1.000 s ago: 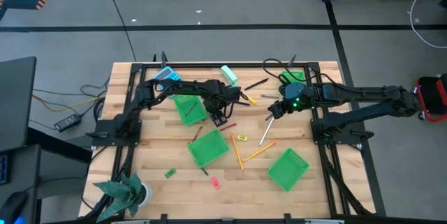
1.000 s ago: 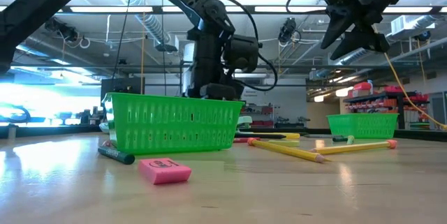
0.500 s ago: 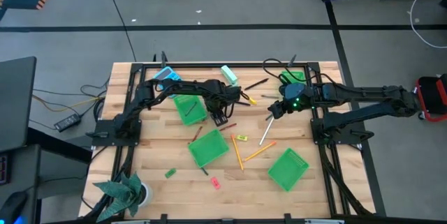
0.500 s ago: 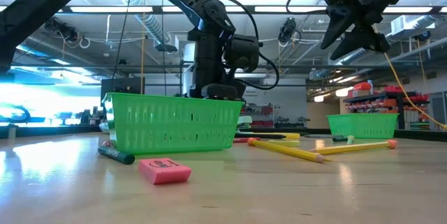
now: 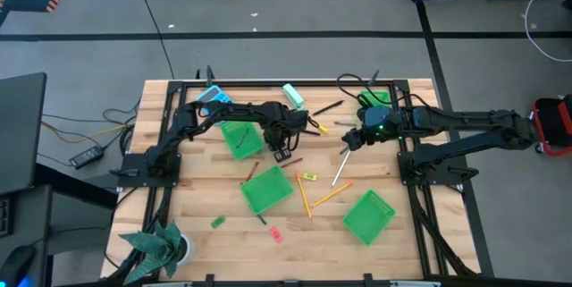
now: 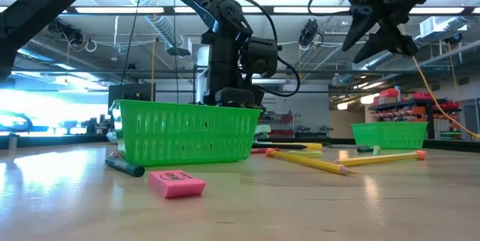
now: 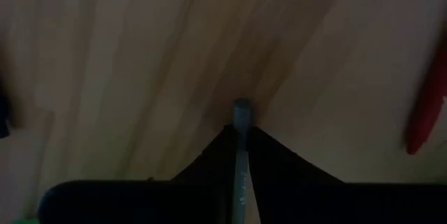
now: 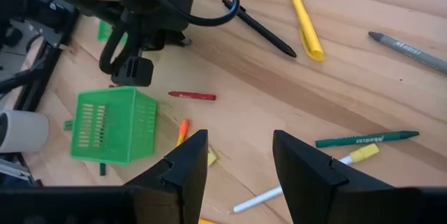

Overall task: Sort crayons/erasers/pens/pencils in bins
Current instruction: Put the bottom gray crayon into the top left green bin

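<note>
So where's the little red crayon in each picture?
High view: red crayon mid-table, beside the left gripper.
Low view: partly visible, just past the right end of the near green bin.
Left wrist view: near the fingers pinching a grey stick.
Right wrist view: near the left gripper and a green bin.
Shared landmark: left gripper.

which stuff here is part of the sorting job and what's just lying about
Part of the job: green bins, yellow pencils, pink eraser, red crayon, black pen, and the grey stick between the left gripper's fingers.

Lying about: blue calculator, teal-and-white block, plant.
</note>
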